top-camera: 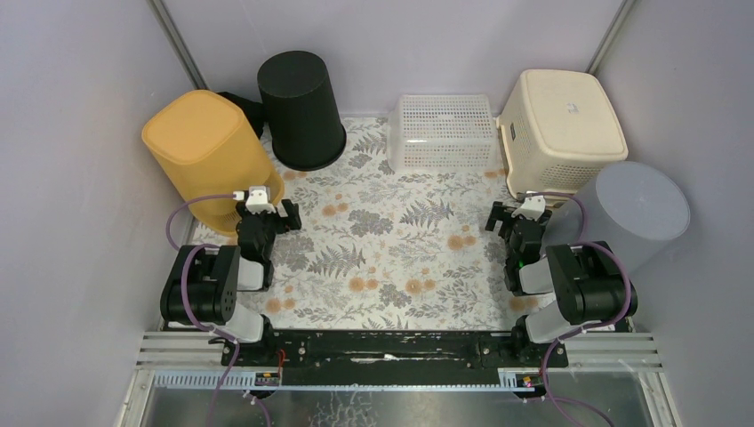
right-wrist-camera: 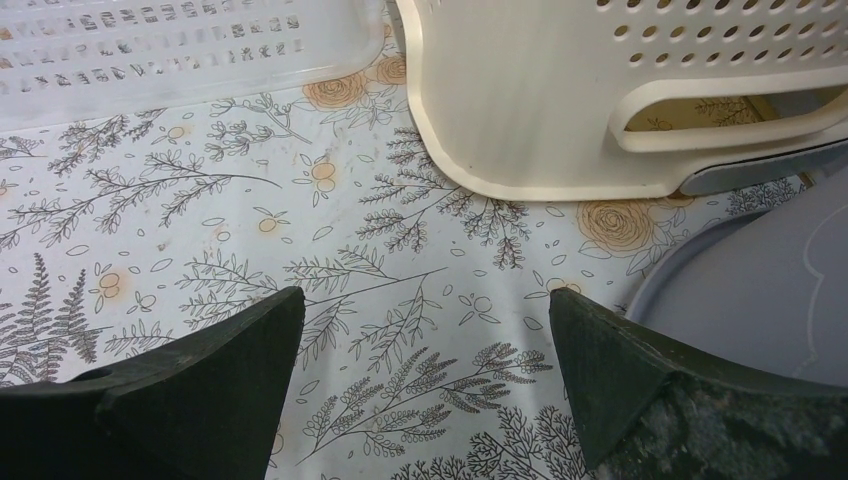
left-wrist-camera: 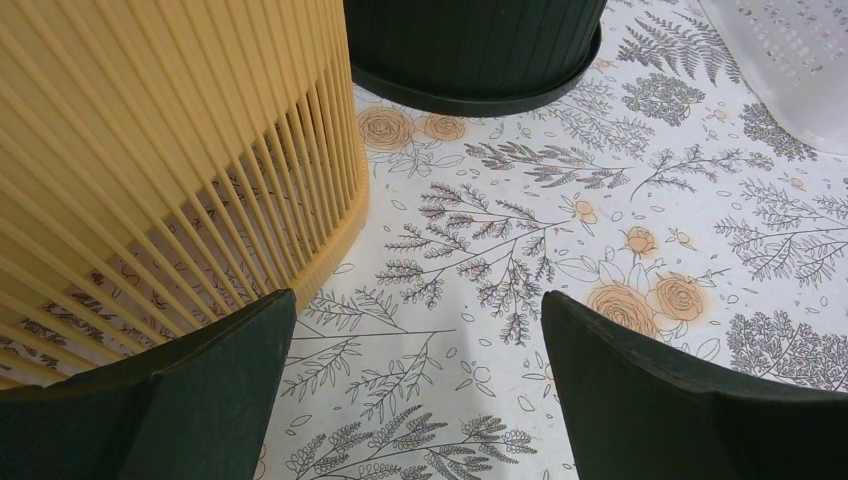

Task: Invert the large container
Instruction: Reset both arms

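**At far left: a light, springy bin with no easy handhold**

At the far left of the surface [top-camera: 391,240] stands the orange slatted bin [top-camera: 209,147], closed end up and rim down. The task names no colour. This looks the biggest, so treat it as your container, though that is a judgement.

Expect thin plastic that is light, hollow and easy to tip. The upright slats will probably flex if you squeeze them, and the smooth ribs may slip. The body is far too wide for one hand to span. The solid band round the bottom rim looks the stiffest place to grip, so tilt the bin first to expose that edge. Then pinch the wall there and steady the far side with the other arm.

Your left hand [top-camera: 267,218] sits just beside that band, spread wide and holding nothing. Behind it is the black bin [top-camera: 302,107], close to the orange one, so mind it as you tip. Further right come the white mesh basket [top-camera: 442,132] and the cream laundry basket [top-camera: 562,124].

Your right hand [top-camera: 518,216] is also spread wide and empty, near the cream basket. The grey bin [top-camera: 627,218], the rival for size, stands at far right.
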Controlling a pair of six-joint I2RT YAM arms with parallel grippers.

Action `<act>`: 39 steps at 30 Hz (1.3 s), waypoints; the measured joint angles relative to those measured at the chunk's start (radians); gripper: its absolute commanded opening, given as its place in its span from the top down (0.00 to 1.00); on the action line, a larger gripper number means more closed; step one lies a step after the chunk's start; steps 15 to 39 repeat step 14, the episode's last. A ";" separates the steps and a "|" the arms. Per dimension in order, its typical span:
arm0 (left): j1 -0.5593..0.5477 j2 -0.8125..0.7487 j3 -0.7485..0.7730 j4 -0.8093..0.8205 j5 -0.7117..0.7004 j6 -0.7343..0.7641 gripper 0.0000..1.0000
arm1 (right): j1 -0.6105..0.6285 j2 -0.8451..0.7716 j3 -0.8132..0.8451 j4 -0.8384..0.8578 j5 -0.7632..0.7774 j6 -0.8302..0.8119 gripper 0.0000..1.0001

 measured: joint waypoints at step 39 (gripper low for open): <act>0.000 0.000 0.001 0.000 0.000 0.001 0.00 | 0.000 0.000 0.000 -0.001 -0.017 0.000 0.01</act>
